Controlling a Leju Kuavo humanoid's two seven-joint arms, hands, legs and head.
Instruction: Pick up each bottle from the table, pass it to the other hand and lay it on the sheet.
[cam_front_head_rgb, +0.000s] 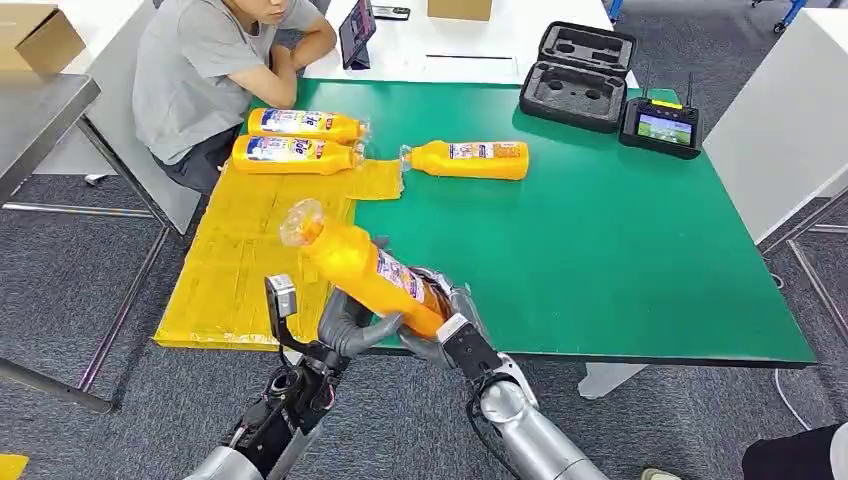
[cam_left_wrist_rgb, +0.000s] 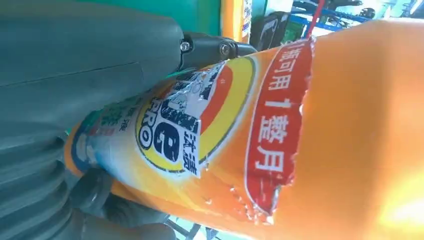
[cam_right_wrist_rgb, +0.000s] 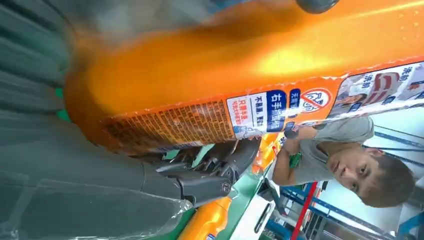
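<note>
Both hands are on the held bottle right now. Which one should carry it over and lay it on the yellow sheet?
Left, probably. The yellow sheet lies on the robot's left, and the left hand already grips the bottle beside the right hand. The right would have to reach across.

Green table (cam_front_head_rgb: 640, 250) on grey carpet (cam_front_head_rgb: 60, 290), white desks (cam_front_head_rgb: 440, 45) behind.

a glossy orange plastic bottle (cam_front_head_rgb: 365, 268) with a torn paper label is lying across both hands, over a matt yellow sheet (cam_front_head_rgb: 250, 260) and smooth green table (cam_front_head_rgb: 620, 250).
</note>
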